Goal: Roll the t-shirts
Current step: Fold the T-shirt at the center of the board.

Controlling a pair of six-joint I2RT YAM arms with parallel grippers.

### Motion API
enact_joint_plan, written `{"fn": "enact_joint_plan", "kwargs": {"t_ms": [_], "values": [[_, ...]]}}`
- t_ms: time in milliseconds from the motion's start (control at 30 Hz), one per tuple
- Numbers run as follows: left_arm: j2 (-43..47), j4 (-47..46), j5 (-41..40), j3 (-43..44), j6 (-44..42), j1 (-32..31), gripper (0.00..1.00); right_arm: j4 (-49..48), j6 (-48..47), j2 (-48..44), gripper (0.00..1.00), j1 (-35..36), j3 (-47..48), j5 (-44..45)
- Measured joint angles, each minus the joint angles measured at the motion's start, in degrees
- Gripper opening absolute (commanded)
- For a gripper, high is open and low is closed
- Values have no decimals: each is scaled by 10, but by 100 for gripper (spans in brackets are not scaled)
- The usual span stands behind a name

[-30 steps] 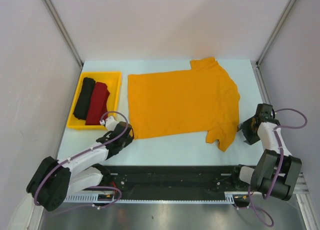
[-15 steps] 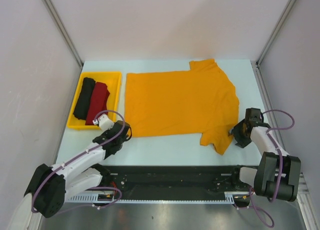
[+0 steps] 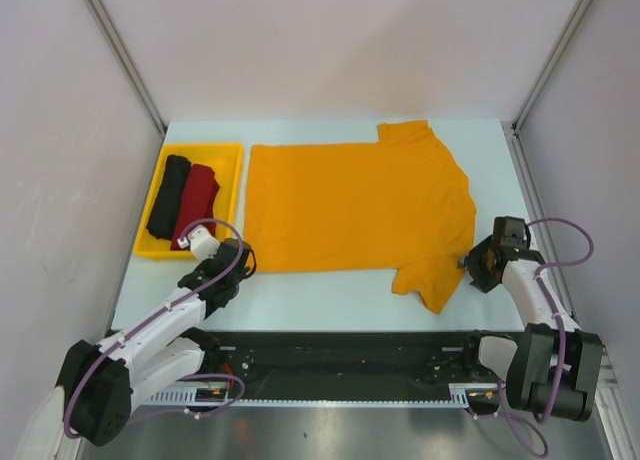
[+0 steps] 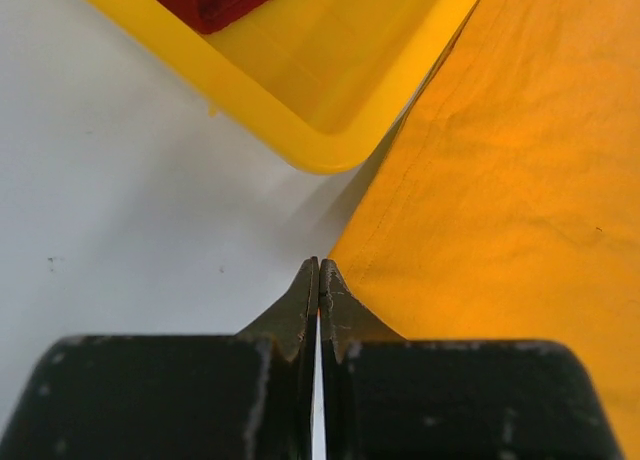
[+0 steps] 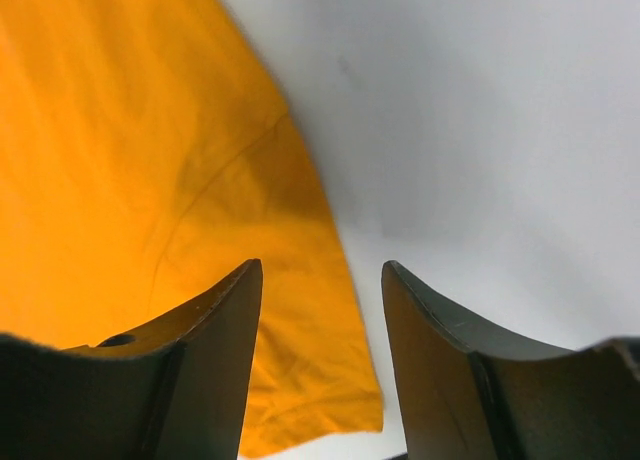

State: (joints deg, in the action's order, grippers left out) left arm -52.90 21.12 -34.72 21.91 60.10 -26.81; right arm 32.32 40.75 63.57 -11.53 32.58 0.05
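Mustard t-shirt [image 3: 360, 200] spread flat just beside the yellow tray [image 3: 200, 147], one arm at each near corner.
Its hem faces the tray and its long axis runs straight away from it. The left gripper [image 4: 318, 272] is pinched closed, apparently on the hem corner nearest the tray. The right gripper [image 5: 320, 270] is spread over the sleeve edge at the end farthest from the tray. The dark red roll [image 3: 197, 205] lies inside the tray.

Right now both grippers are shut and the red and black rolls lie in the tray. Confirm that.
Not quite: the right gripper is open, over the shirt's edge, per the right wrist view. The left gripper is shut; the red roll and black roll lie in the tray.
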Motion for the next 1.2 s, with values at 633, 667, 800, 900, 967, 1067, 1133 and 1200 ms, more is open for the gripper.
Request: {"fn": "enact_joint_plan", "kwargs": {"t_ms": [633, 667, 800, 900, 967, 1067, 1133, 1200], "values": [[1, 0, 6, 0, -6, 0, 0, 165, 156, -179, 52, 173, -89, -24], [1, 0, 7, 0, -6, 0, 0, 167, 162, -180, 51, 178, -94, -25], [1, 0, 7, 0, -6, 0, 0, 167, 179, -188, 45, 187, -108, -41], [1, 0, 7, 0, -6, 0, 0, 166, 191, -196, 33, 191, -113, -43], [1, 0, 9, 0, -6, 0, 0, 165, 196, -202, 15, 192, -116, -43], [0, 0, 11, 0, -7, 1, 0, 161, 202, -207, 1, 193, -118, -41], [0, 0, 13, 0, -9, 1, 0, 163, 198, -209, 0, 193, -113, -37], [0, 0, 17, 0, -17, 1, 0, 169, 191, -209, 0, 193, -94, -30]]}}
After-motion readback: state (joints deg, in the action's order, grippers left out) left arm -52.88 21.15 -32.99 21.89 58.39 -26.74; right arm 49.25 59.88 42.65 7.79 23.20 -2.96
